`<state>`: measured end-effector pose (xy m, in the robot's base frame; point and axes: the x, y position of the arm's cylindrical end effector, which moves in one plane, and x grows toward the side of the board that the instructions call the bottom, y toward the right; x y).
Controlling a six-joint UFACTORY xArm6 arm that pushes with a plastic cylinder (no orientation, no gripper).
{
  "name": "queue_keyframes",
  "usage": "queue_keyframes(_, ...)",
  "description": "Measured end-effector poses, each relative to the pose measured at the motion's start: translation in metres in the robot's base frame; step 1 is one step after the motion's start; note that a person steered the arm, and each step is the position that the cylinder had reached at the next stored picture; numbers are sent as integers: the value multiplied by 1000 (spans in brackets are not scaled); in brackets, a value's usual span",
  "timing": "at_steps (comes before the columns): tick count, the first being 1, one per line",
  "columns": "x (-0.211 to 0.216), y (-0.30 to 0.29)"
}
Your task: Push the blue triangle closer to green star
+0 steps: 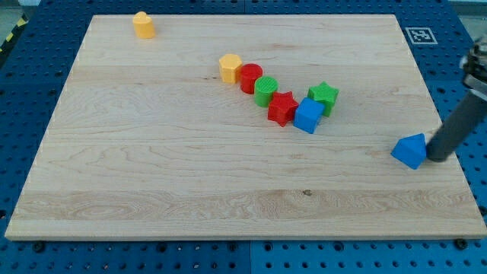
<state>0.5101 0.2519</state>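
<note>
The blue triangle (410, 150) lies near the board's right edge, low in the view. The green star (323, 96) sits up and to the left of it, at the right end of a row of blocks, touching a blue cube (308, 116). My tip (437, 156) rests on the board just right of the blue triangle, touching or almost touching its right side. The dark rod slants up to the view's right.
The row runs up-left from the star: red star (282, 108), green cylinder (265, 90), red cylinder (250, 78), yellow hexagon block (230, 68). A yellow block (143, 24) stands near the top left. The wooden board (152, 175) lies on a blue table.
</note>
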Motion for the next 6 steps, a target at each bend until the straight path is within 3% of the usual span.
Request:
queue_keyframes(1,-35,-39)
queue_keyframes(2,-42,-35)
queue_keyframes(4,16,31)
queue_keyframes(5,53,25)
queue_keyframes(6,58,-16)
